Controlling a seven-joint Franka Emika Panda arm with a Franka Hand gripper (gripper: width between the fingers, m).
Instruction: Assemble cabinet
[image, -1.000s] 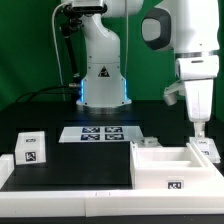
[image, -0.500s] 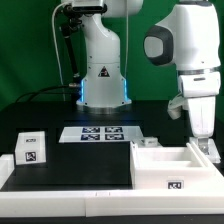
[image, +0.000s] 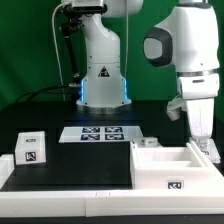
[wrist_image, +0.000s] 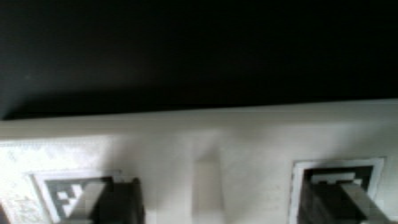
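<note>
The cabinet's large white box (image: 170, 166) with its open recess lies at the front on the exterior view's right. A small white tagged block (image: 32, 150) stands at the front left. My gripper (image: 207, 143) hangs straight down at the box's far right end, next to a small tagged white part (image: 211, 150). In the wrist view the gripper (wrist_image: 222, 200) has its two dark fingers (wrist_image: 107, 200) wide apart over a white surface (wrist_image: 222, 150) with marker tags beside each finger. Whether the fingers touch it is unclear.
The marker board (image: 100, 133) lies flat on the black table between the robot base (image: 103, 80) and the cabinet box. A green backdrop stands behind.
The arm moved down between one second and half a second ago. Since then it has held still.
</note>
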